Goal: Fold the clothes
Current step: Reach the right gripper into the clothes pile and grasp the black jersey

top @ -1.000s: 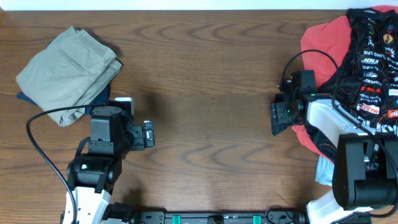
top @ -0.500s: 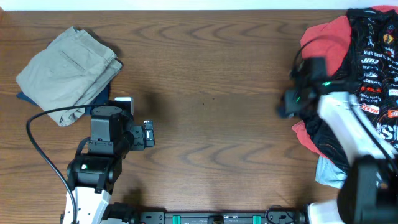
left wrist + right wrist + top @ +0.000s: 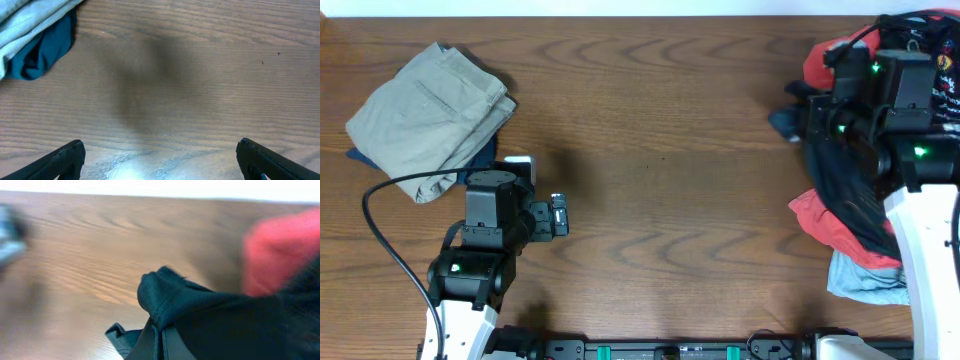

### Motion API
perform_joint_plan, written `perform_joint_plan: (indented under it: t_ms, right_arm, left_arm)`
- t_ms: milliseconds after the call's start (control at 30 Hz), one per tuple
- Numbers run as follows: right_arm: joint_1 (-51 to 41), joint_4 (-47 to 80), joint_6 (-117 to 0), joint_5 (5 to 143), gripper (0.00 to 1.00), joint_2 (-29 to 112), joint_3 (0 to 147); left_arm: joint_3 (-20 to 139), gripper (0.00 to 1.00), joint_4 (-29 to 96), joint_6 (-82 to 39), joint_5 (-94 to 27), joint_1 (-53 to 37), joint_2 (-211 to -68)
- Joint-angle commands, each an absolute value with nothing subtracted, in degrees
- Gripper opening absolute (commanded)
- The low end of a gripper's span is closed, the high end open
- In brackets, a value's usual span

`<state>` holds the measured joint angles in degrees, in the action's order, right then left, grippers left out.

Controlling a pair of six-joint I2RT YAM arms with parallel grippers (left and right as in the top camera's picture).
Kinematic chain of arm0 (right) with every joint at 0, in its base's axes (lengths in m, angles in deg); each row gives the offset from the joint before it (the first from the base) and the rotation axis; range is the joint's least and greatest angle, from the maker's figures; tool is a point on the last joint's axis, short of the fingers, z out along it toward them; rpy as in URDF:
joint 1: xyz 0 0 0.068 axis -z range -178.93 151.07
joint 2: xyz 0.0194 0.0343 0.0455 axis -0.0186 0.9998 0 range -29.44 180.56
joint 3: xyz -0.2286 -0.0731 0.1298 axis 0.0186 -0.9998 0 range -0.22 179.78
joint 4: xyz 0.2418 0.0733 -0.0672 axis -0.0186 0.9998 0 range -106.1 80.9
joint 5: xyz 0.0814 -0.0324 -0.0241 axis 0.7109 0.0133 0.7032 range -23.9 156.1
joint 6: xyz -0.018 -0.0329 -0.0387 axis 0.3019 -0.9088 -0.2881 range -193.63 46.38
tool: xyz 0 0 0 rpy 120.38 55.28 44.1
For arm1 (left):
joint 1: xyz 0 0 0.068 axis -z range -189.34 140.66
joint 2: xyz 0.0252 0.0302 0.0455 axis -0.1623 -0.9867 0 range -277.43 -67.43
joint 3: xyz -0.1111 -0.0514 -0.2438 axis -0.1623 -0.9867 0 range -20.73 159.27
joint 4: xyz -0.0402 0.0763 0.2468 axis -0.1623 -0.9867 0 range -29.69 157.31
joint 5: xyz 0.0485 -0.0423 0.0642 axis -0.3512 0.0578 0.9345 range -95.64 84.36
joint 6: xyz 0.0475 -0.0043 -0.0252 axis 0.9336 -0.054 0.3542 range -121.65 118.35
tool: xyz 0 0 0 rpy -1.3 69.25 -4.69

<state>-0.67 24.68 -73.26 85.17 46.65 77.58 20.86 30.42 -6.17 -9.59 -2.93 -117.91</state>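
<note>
— What do the wrist cameras give you that the top view can't?

— Closest in, at the bottom of the left wrist view, the two black fingers (image 3: 64, 161) of the left jaws sit in opposite corners. They are spread wide with only bare counter (image 3: 200, 75) between them. From overhead they are just a small dark block at lower left, and the gap can't be read.

— And the other side?

— The right wrist view is blurred, yet it shows the right jaws clenched at bottom centre on a bunched fold of the jersey (image 3: 210, 320), black cloth rising out of the pinch. Behind it, at upper right, is a patch of the red T-shirt (image 3: 280, 250).

— What does overhead add?

— The layout. The left arm (image 3: 480, 250) is at lower left; the right arm (image 3: 925, 230) runs up the right edge, its wrist over the pile. The jersey (image 3: 845, 190) shows as dark folds at the right of the frame, over the red T-shirt (image 3: 817, 212), with a light blue garment (image 3: 865, 282) just below. Farther off, at upper left, the folded khaki trousers (image 3: 425, 110) lie on a blue cloth (image 3: 42, 52), which the left wrist view catches in its top left corner.

— What has changed since a second ago?

— The right arm's wrist has gone from mid-right up to the upper right. The jersey's printed logos, then in plain sight, are now mostly covered by it. The left arm and the trousers haven't moved.
</note>
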Motion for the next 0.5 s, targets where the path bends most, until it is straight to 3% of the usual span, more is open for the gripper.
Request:
perform_joint_plan:
  t_ms: [0, 300, 467]
  right_arm:
    - [-4.6, 22.6, -74.3, 103.1, 0.01, 42.0, 81.8]
    - [-20.3, 25.7, -73.5, 103.1, 0.02, 45.9, 79.7]
    - [-27.5, 20.9, -72.1, 94.2, 0.01, 54.2, 79.6]
  left_arm:
    - [22.0, 0.98, 30.5, -6.7, -9.7, -3.3, -117.9]
    - [22.0, 0.98, 30.5, -6.7, -9.7, -3.3, -117.9]
    - [22.0, 0.98, 30.5, -6.7, -10.5, -3.3, -117.9]
